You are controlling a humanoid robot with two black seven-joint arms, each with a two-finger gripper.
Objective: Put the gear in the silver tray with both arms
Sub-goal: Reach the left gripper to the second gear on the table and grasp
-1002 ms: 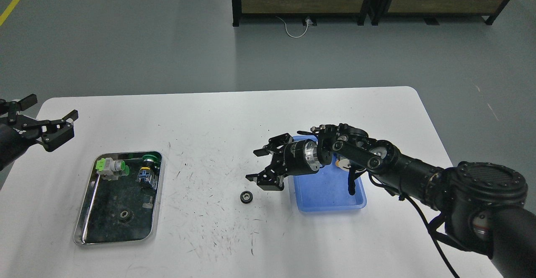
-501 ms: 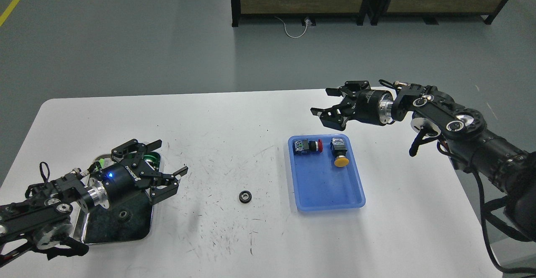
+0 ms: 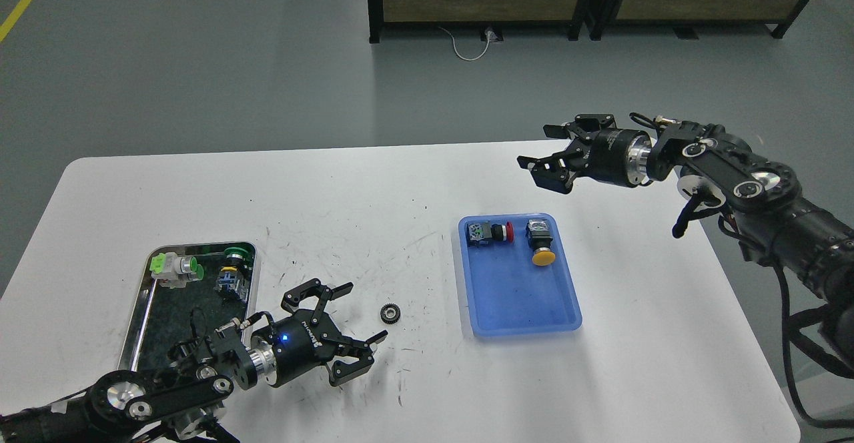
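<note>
Just ahead of the left gripper (image 3: 355, 327) lies the gear (image 3: 390, 313) on the table (image 3: 373, 196). The gripper, jaws wide and empty, has swung across from the silver tray (image 3: 137, 323) behind it, ready to grasp. The right gripper (image 3: 557, 153), open and empty, has drawn back.

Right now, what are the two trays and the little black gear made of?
The silver tray looks like polished metal: shiny rim, dark mirror-like bottom. The blue tray looks like plastic: soft, slightly see-through walls. The gear is dark and matte, maybe blackened metal or plastic; too small to tell.
</note>
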